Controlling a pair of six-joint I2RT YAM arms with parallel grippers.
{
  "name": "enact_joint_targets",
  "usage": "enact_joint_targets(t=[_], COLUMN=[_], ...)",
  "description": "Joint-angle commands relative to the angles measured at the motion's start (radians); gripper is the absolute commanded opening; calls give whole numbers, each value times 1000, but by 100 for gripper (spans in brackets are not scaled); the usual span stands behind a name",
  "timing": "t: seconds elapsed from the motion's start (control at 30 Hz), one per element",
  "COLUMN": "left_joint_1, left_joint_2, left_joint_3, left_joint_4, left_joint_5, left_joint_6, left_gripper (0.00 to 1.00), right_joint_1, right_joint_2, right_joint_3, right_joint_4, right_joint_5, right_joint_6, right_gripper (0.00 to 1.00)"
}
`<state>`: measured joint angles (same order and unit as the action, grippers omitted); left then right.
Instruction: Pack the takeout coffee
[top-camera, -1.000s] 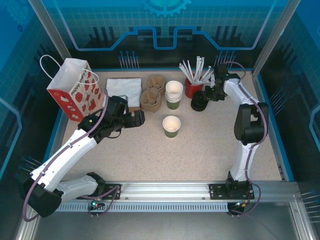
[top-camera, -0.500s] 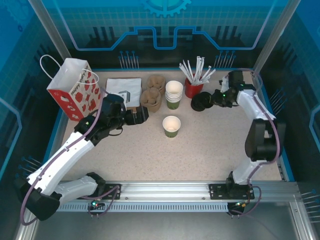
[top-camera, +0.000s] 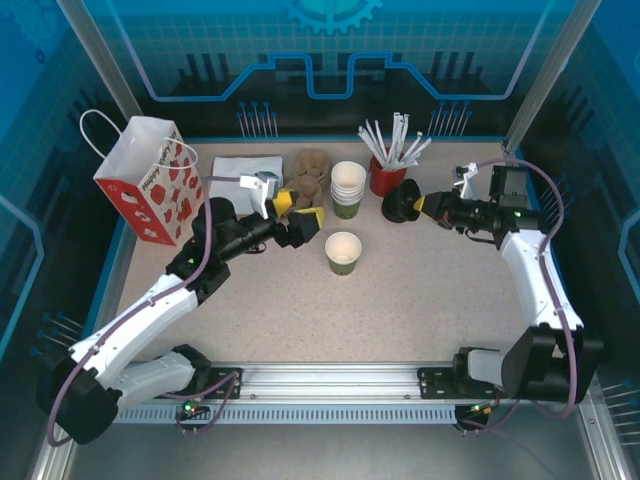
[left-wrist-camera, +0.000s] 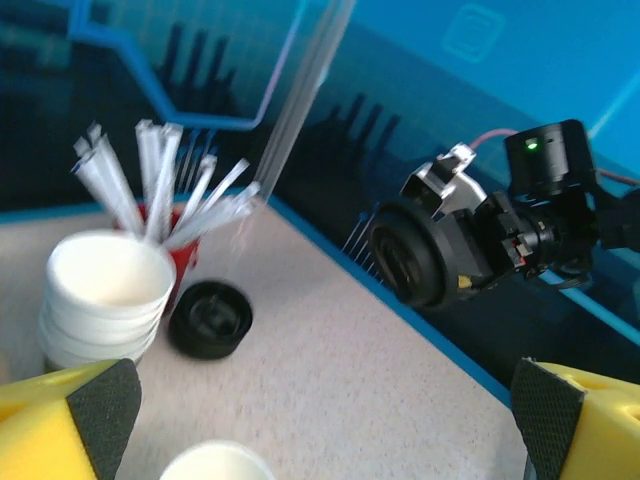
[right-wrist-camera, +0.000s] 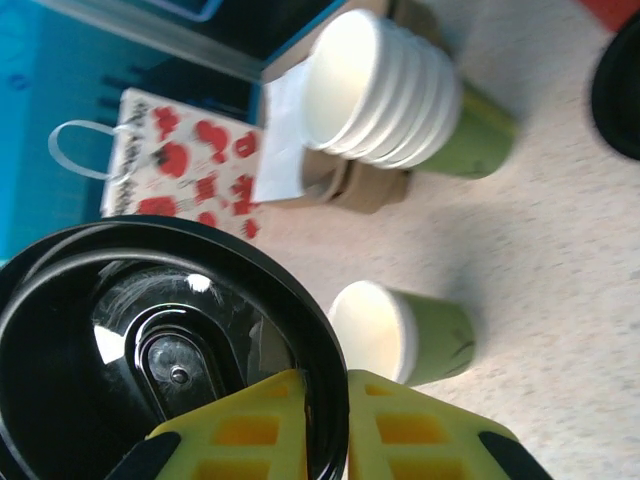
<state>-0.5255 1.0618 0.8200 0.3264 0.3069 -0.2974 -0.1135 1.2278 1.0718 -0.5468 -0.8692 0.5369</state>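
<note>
Light: we see bright, even overhead light on the surface.
Shadows: we find them soft and faint.
Glare: we note small highlights on the black lid.
Blur: we see the stacked cups and straws soft in the left wrist view.

Table: speckled beige top inside a blue rim.
Takeout coffee cup: upright and lidless at mid-table.
Stack of white-rimmed cups: just behind the takeout coffee cup.
Red cup of straws: behind it, to the right.
Black lid: flat on the tabletop, behind-right of it.
Brown pulp trays: behind-left of it.
White napkins: farther left.
Gift bag: upright, well apart at far left.
</note>
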Motion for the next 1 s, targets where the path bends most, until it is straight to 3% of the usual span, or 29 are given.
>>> enact_joint_targets(t=[0.0, 0.1, 0.27, 0.57, 0.97], left_joint_1=[-38, -86, -124, -173, -180], left_joint_2=[32, 68, 160, 303, 359], left_joint_3=[19, 46, 93, 163, 200], left_joint_4=[238, 283, 359, 429, 404], left_joint_5=[147, 212, 271, 323, 374], left_joint_6=[222, 338, 401, 408, 414], left_gripper=[99, 99, 99, 99, 97], right_joint_1=[16, 27, 66, 132, 187], right_joint_2=[-71, -111, -153, -160, -162], right_joint_3=[-21, -22, -8, 7, -4], right_joint_4=[-14, -11, -1, 42, 72], right_joint_5=[-176, -235, -279, -264, -242], right_joint_6=[78, 130, 183, 236, 264], right_gripper=[15, 15, 14, 14, 14])
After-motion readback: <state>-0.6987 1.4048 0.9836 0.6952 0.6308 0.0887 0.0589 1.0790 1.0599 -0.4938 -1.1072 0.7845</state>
